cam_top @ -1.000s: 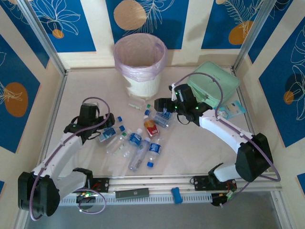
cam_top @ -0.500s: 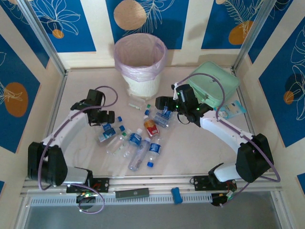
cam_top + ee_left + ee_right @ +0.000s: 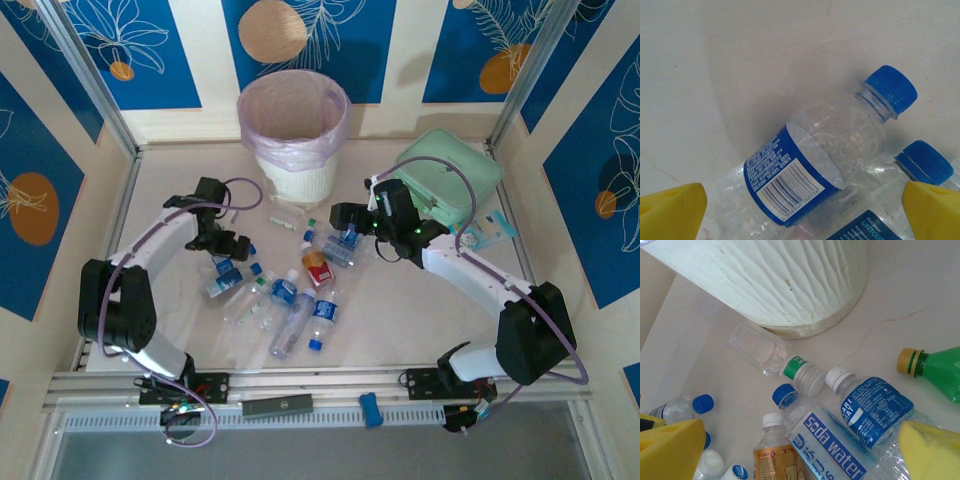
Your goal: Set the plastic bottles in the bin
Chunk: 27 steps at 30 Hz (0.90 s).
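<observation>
Plastic bottles (image 3: 283,292), clear and crinkled, lay by the ribbed white bin (image 3: 300,182); the left hand (image 3: 232,246), reached farther than before, and the right hand (image 3: 338,217) gaped empty.

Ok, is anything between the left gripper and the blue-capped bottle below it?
Nothing visible. The left gripper hangs open directly over the blue-capped water bottle, with its yellow fingertips on either side of it. A second blue-capped bottle lies right beside it, near one fingertip.

The pale table (image 3: 400,310) is carrying a white bin (image 3: 300,182) at the back, plastic bottles (image 3: 284,291) are lying scattered mid-table, and a mint pouch (image 3: 455,170) and flat packet (image 3: 487,232) are sitting on the right.
</observation>
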### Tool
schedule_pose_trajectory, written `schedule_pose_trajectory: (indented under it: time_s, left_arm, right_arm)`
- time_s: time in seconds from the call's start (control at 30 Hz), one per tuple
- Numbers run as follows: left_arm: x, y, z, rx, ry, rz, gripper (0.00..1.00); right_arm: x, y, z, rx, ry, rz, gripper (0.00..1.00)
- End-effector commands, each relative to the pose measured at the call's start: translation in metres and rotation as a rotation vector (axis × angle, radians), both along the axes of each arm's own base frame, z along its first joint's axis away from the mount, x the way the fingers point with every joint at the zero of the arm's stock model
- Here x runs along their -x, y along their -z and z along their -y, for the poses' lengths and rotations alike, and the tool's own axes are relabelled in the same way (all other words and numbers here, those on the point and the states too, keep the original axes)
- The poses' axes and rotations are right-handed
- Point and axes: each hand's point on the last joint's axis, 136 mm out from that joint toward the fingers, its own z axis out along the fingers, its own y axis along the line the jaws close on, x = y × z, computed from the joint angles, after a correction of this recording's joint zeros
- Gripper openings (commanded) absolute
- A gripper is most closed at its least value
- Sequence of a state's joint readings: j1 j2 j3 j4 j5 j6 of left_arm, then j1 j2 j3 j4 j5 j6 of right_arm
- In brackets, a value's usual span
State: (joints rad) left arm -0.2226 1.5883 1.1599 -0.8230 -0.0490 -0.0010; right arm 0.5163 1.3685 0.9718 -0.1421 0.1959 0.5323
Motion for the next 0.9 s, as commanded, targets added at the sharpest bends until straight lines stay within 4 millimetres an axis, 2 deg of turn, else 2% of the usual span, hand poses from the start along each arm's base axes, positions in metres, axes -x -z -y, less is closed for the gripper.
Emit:
schedule_pose_trajectory:
  time_s: [0.0, 0.57, 0.87]
  left_arm:
    - [0.003, 0.003, 0.003, 0.010, 0.037, -0.041, 1.00]
    - [-0.013, 0.033, -0.015, -0.112, -0.002, -0.067, 0.99]
    - [-0.013, 0.048, -0.017, -0.088, -0.024, -0.102, 0.98]
  right_arm:
    - [0.001, -0.008, 0.006, -0.015, 0.028, 0.024, 0.99]
    - [0.004, -0.007, 0.016, 0.023, 0.039, 0.021, 0.99]
    - [0.003, -0.011, 0.015, 0.017, 0.039, 0.020, 0.99]
